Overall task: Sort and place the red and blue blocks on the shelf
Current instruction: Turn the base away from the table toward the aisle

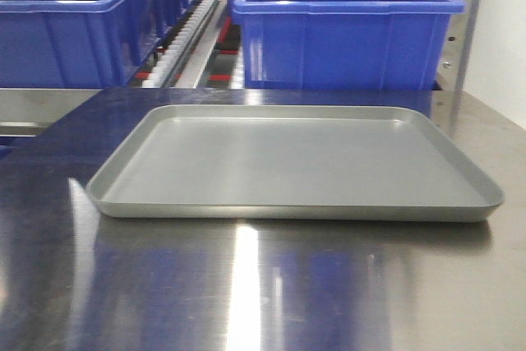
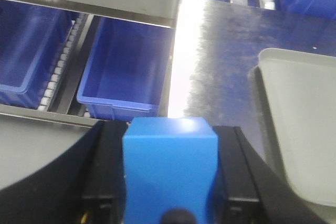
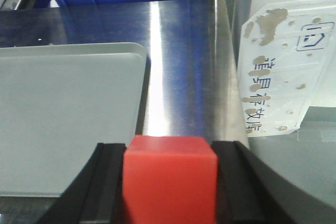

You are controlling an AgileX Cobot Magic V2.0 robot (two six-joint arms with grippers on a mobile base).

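- Since each colour gets its own arm, left gripper [image 2: 170, 148] clamps the blue block [image 2: 169, 174] — near the shelf [image 2: 94, 1] and its bins [image 2: 123, 72].
- Right gripper [image 3: 169, 153] clamps the red block [image 3: 169, 182], just beside the grey tray [image 3: 68, 119].

One red block [image 3: 169, 177], one blue block [image 2: 169, 169]

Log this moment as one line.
left gripper: shut on blue block | right gripper: shut on red block | grey tray: empty
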